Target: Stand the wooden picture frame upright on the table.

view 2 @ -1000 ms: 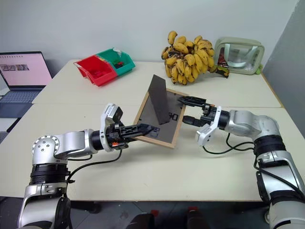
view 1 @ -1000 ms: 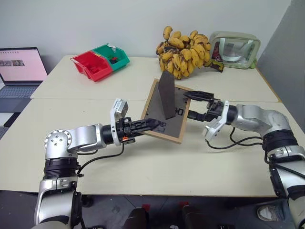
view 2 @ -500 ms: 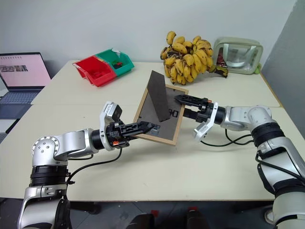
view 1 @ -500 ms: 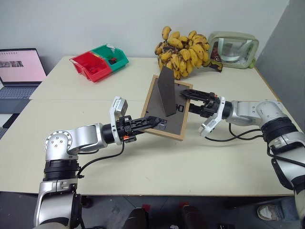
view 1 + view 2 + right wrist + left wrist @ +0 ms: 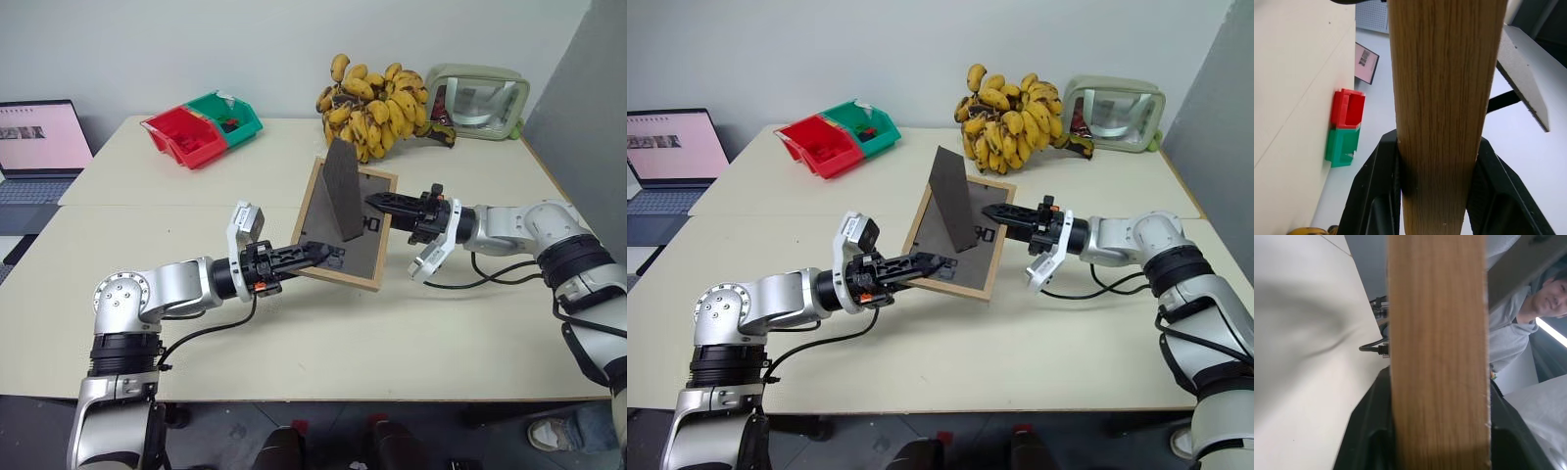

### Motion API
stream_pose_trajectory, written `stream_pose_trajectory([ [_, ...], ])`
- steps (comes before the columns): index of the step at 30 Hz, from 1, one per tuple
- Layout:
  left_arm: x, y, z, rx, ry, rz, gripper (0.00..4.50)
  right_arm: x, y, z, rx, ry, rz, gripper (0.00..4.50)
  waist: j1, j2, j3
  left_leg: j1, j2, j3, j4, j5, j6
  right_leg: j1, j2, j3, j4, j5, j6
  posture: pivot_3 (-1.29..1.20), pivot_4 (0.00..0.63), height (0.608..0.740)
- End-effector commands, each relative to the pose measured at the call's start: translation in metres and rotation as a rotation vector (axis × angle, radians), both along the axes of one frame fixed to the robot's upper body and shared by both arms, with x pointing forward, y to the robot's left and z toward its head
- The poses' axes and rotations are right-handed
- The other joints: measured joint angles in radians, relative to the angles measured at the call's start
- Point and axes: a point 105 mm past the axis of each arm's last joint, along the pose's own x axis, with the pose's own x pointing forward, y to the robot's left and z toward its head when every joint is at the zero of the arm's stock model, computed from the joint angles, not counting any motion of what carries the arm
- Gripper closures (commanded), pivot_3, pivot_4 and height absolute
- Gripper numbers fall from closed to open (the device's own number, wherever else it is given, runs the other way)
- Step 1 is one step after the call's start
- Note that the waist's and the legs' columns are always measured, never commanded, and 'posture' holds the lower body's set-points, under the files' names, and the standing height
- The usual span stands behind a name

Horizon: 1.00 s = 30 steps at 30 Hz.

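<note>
The wooden picture frame (image 5: 361,253) hangs tilted above the table (image 5: 294,333), its dark grey back toward me and its stand flap (image 5: 343,191) sticking up. My left gripper (image 5: 319,254) comes in from the left and is shut on the frame's lower left edge. In the left wrist view the light wood edge (image 5: 1437,357) runs between its black fingers (image 5: 1369,431). My right gripper (image 5: 377,203) reaches in from the right and is shut on the frame's right edge. The right wrist view has that wood edge (image 5: 1442,98) pressed between its fingers (image 5: 1378,186).
A bunch of bananas (image 5: 377,96) and a grey-green rounded case (image 5: 478,98) stand at the back right. Red (image 5: 186,137) and green (image 5: 227,116) bins sit at the back left, with a laptop (image 5: 39,147) beyond the table's left end. A person (image 5: 1528,318) is seen in the left wrist view.
My right gripper's fingers, wide open around the frame's right edge a second ago, have closed on it. The left gripper and the frame have stayed in place.
</note>
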Motion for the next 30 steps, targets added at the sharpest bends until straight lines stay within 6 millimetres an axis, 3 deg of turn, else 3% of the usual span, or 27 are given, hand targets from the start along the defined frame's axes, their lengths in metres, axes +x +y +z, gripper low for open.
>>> stream_pose_trajectory([
  [1, 0.004, 0.008, 0.012, -0.031, -0.025, 0.023, 1.54, -0.003, 0.000, 0.027, 0.071, -0.051, 0.025, 3.23, 0.000, 0.000, 0.000, 0.000, 0.000, 0.000, 0.000, 0.000, 0.000, 0.000, 0.000, 0.000, 0.000, 0.000, 0.000, 0.00, 0.150, 0.740],
  [7, 0.014, 0.036, 0.037, -0.032, -0.100, 0.157, 0.39, -0.003, -0.006, 0.027, 0.094, 0.030, 0.033, 3.23, -0.002, 0.000, 0.000, 0.000, 0.000, 0.000, 0.000, 0.000, 0.000, 0.000, 0.000, 0.000, 0.001, 0.000, 0.000, 0.00, 0.150, 0.740],
  [9, 0.012, 0.049, 0.042, 0.034, -0.144, 0.224, 0.05, -0.002, -0.007, 0.025, 0.131, 0.132, 0.038, 3.23, -0.004, 0.000, 0.000, 0.000, 0.000, 0.000, 0.000, 0.000, 0.000, 0.000, 0.000, 0.000, 0.001, 0.000, 0.000, 0.00, 0.150, 0.740],
  [11, 0.012, 0.059, 0.046, 0.092, -0.185, 0.285, 0.00, -0.004, -0.006, 0.022, 0.138, 0.224, 0.064, 3.23, -0.008, 0.000, 0.000, 0.001, 0.000, 0.001, 0.000, 0.000, 0.000, 0.000, 0.000, 0.001, 0.001, 0.000, 0.000, 0.00, 0.150, 0.740],
  [17, 0.005, 0.080, 0.059, 0.498, -0.581, 0.497, 0.00, 0.008, 0.018, -0.002, 0.128, 0.621, 0.028, 3.23, -0.030, -0.001, 0.000, 0.003, 0.001, 0.001, -0.001, 0.000, 0.001, 0.003, 0.000, 0.001, -0.001, 0.000, 0.000, 0.00, 0.150, 0.740],
  [20, -0.005, 0.080, 0.062, 0.575, -0.750, 0.538, 0.00, 0.017, 0.033, -0.004, 0.127, 1.002, -0.019, 3.23, -0.032, -0.002, 0.000, 0.006, 0.002, 0.002, -0.004, 0.000, 0.001, 0.006, 0.000, 0.000, -0.003, 0.000, 0.000, 0.00, 0.150, 0.740],
  [23, -0.012, 0.081, 0.048, 0.711, -0.884, 0.585, 0.00, 0.025, 0.049, 0.009, 0.210, 1.465, 0.107, 3.23, -0.029, -0.006, 0.002, 0.017, 0.003, 0.001, -0.011, -0.002, 0.004, 0.020, 0.001, -0.002, -0.014, 0.001, -0.001, 0.00, 0.150, 0.740],
  [25, -0.019, 0.079, 0.037, 0.764, -0.935, 0.585, 0.00, 0.029, 0.057, 0.010, 0.240, 1.707, 0.198, 3.23, -0.031, -0.006, 0.002, 0.019, 0.008, 0.002, -0.014, -0.003, 0.005, 0.021, 0.000, 0.000, -0.014, 0.000, -0.001, 0.00, 0.150, 0.740],
  [30, -0.029, 0.069, 0.014, 0.812, -0.967, 0.562, 0.00, 0.041, 0.069, -0.020, 0.340, 1.983, 0.234, 3.23, -0.007, -0.006, 0.002, 0.017, 0.013, -0.001, -0.015, -0.002, 0.004, 0.017, 0.000, -0.002, -0.011, -0.001, -0.004, 0.00, 0.150, 0.740],
])
